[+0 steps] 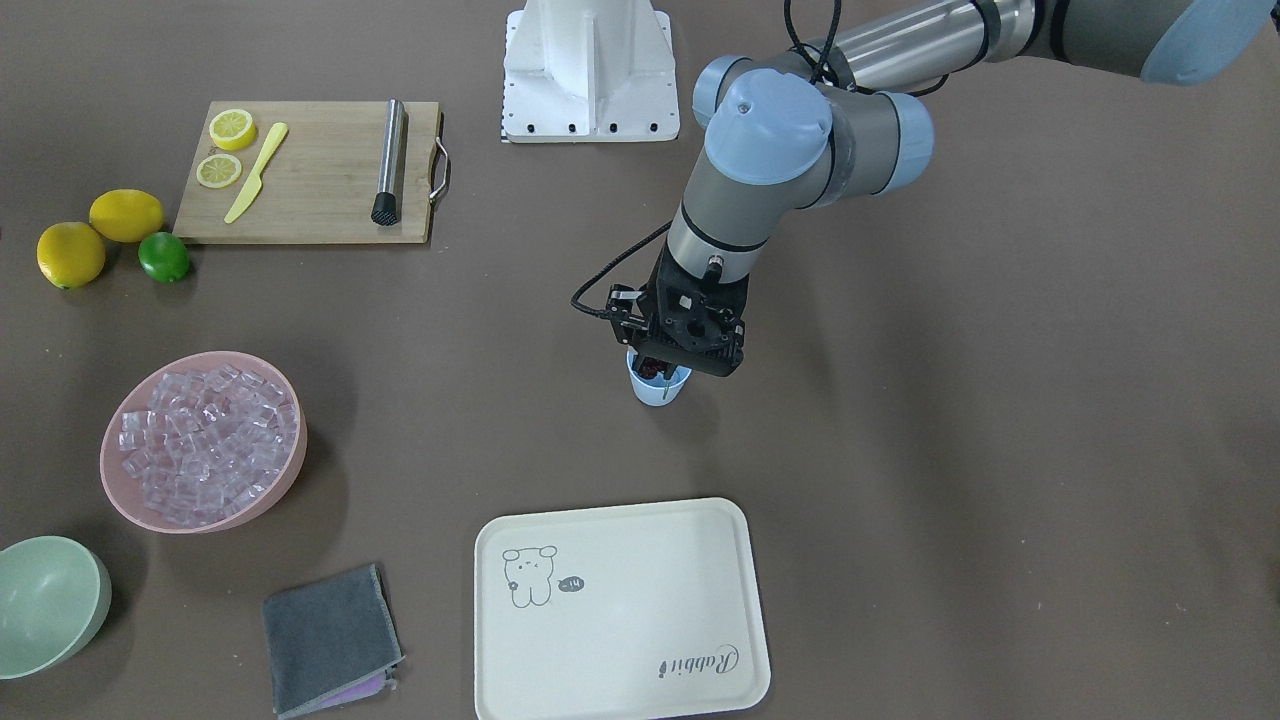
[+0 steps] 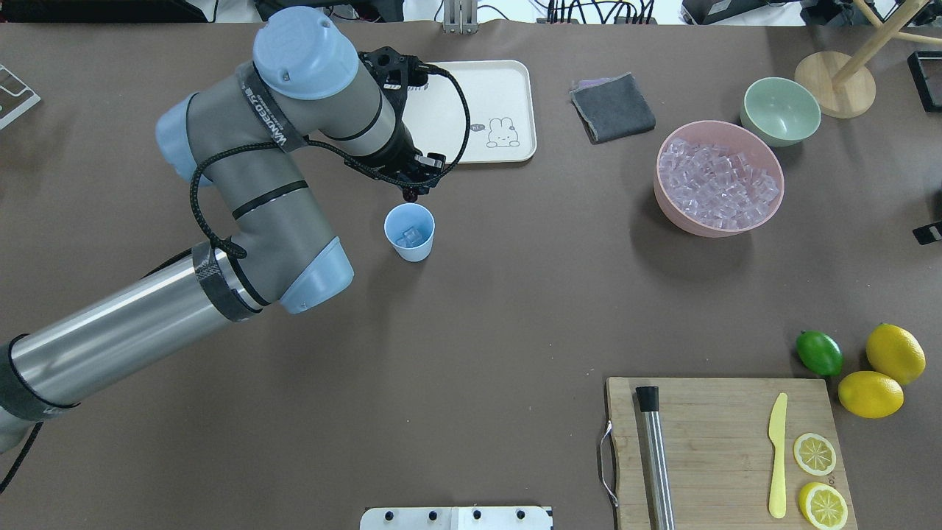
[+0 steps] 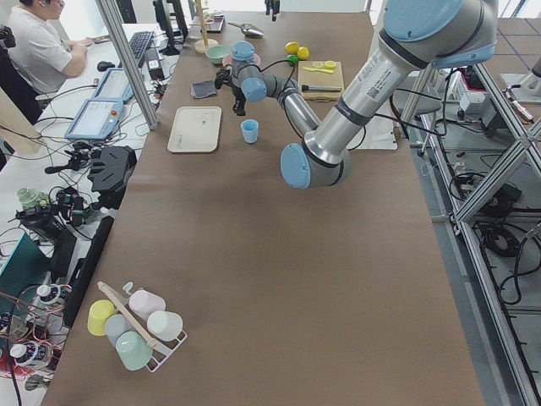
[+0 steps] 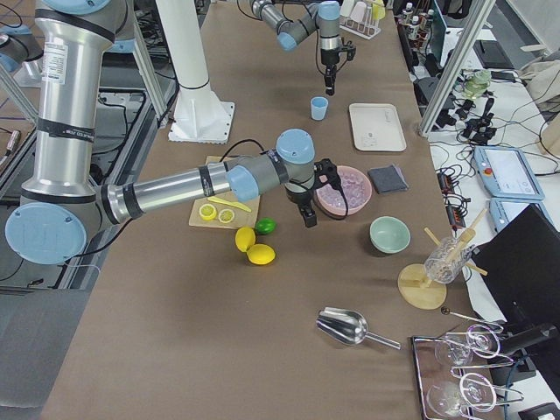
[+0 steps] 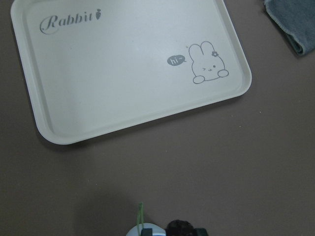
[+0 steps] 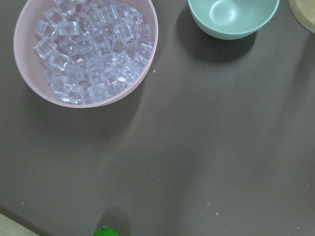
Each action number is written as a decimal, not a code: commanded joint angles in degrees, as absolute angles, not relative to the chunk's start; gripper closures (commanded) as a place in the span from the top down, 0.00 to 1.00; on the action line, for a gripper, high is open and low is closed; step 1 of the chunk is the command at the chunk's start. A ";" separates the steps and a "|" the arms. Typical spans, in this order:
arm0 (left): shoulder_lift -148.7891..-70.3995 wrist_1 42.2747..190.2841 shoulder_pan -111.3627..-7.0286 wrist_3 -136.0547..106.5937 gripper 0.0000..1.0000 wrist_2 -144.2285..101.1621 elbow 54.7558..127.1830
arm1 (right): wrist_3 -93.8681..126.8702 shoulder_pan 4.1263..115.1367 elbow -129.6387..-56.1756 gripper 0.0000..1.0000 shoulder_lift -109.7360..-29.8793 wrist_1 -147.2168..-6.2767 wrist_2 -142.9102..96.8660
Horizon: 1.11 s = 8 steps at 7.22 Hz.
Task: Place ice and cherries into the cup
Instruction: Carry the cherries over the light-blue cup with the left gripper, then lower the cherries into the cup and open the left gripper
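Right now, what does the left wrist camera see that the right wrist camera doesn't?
Only the left wrist view shows the white tray with a rabbit drawing, a corner of the grey cloth, and the dark cherries with a green stem at the bottom edge. Only the right wrist view shows the pink bowl full of ice, the green bowl and a bit of the lime. Both show the brown table.

cup [image 2: 416, 251] – matt plast. | ice [image 2: 717, 184] – glossy, clr | board [image 2: 714, 442] wood | rod [image 2: 657, 456] metal
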<state>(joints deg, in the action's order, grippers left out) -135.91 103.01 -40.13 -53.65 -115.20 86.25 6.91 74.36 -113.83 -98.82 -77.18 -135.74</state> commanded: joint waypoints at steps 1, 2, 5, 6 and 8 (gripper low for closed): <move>-134.22 104.06 -38.94 -53.96 0.00 -114.53 86.66 | 6.95 74.27 -113.65 0.98 -98.35 -77.26 -135.35; -134.30 103.98 -38.50 -54.14 0.00 -114.43 86.83 | 6.94 74.27 -113.56 0.98 -98.35 -77.26 -135.35; -134.12 104.59 -37.00 -54.49 0.03 -113.55 87.18 | 6.94 74.27 -113.64 0.98 -98.87 -77.17 -135.35; -134.03 104.59 -36.83 -55.10 0.61 -113.55 87.10 | 6.94 74.27 -113.56 0.98 -98.96 -77.17 -135.35; -134.03 104.59 -36.91 -54.93 0.87 -112.95 87.01 | 6.94 74.27 -113.55 0.98 -99.23 -77.17 -135.35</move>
<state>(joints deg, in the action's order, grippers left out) -134.02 104.58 -36.89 -54.97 -113.41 87.05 6.94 74.27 -113.57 -99.04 -77.17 -135.35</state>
